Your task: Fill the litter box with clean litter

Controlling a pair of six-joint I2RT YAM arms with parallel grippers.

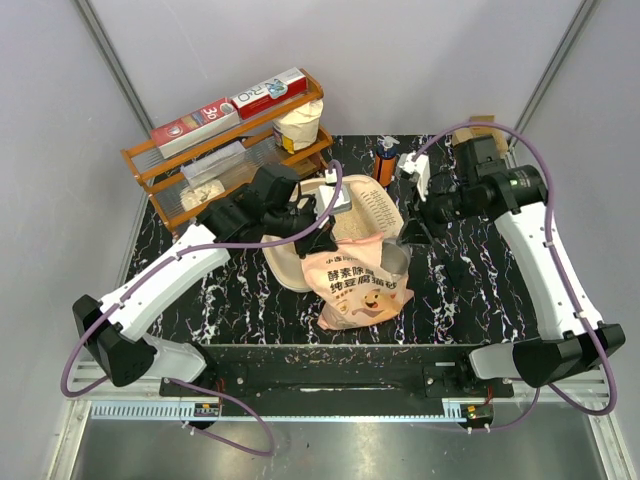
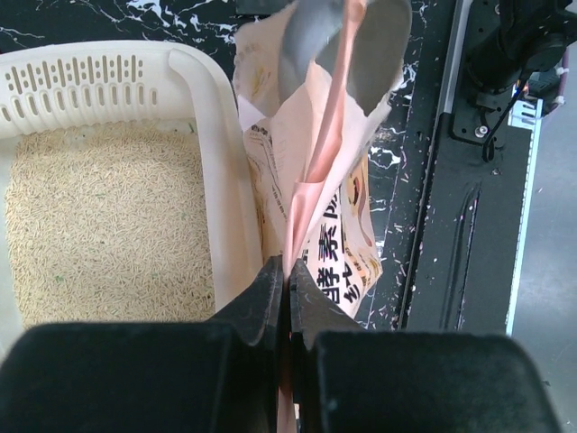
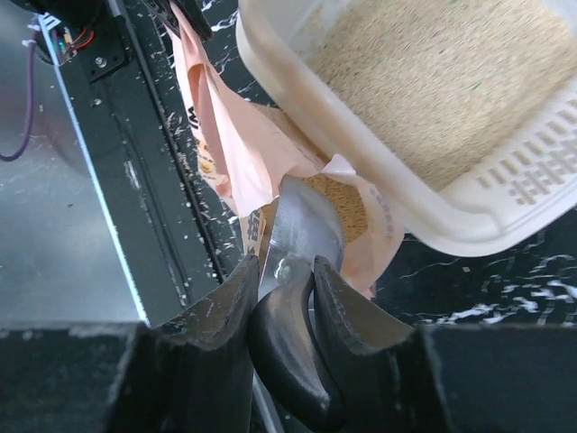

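The cream litter box (image 1: 387, 203) sits mid-table with sandy litter (image 2: 99, 225) spread over its floor; its slotted end points to the back right. The peach-orange litter bag (image 1: 360, 285) stands open against its near side. My left gripper (image 1: 325, 235) is shut on the bag's top edge (image 2: 302, 198), as the left wrist view (image 2: 288, 280) shows. My right gripper (image 3: 286, 266) is shut on the black handle of a metal scoop (image 3: 306, 225). The scoop's blade is at the bag's mouth, above the litter there. The box rim (image 3: 361, 126) lies just beyond the bag.
An orange wooden rack (image 1: 230, 140) with boxes and a white sack (image 1: 298, 125) stands at the back left. An orange bottle (image 1: 385, 160) stands behind the litter box. Loose granules dot the black marbled tabletop. A black rail (image 1: 330, 375) runs along the near edge.
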